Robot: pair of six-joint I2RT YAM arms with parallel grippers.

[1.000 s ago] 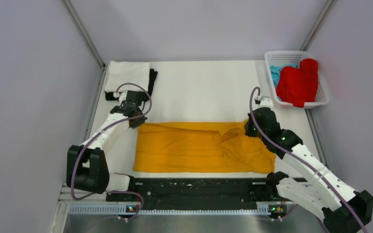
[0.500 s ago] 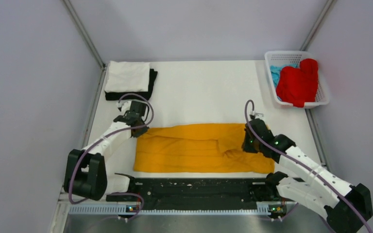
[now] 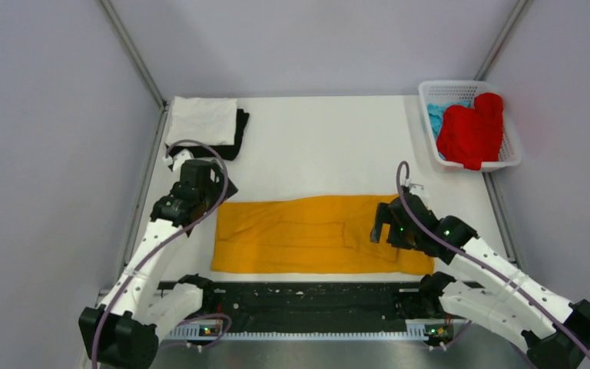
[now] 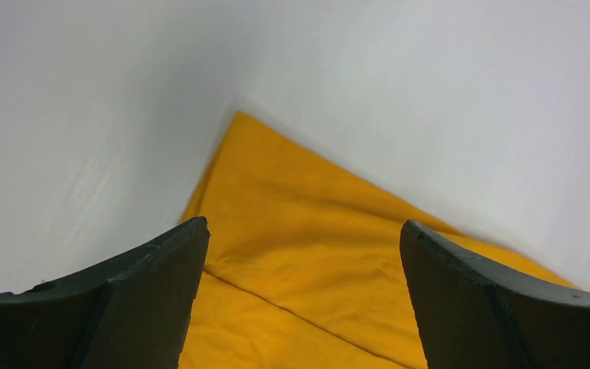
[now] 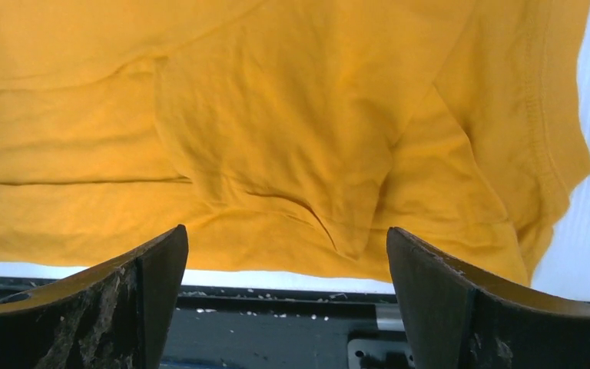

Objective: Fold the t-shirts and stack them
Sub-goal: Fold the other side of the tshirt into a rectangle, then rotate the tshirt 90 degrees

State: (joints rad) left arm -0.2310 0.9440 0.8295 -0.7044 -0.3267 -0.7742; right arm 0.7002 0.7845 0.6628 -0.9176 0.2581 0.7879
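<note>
The mustard t-shirt (image 3: 307,234) is laid across the centre of the top view, long axis left to right. Its upper-left corner is faced by the left gripper (image 4: 303,224), its rumpled right end by the right gripper (image 5: 286,231) — both spread wide, nothing held.

I count five shirts: one mustard shirt (image 3: 299,238), one white shirt (image 3: 201,121), one black shirt (image 3: 241,127), one red shirt (image 3: 472,127) and one blue shirt (image 3: 435,115). Two of them make one stack, two are in one basket (image 3: 512,146), and one lies alone on one table (image 3: 315,146). I have two arms, a left arm (image 3: 150,242) and a right arm (image 3: 499,269), and two grippers, a left gripper (image 4: 303,231) and a right gripper (image 5: 288,231). Each gripper has two fingers (image 4: 123,307), so four in all.
</note>
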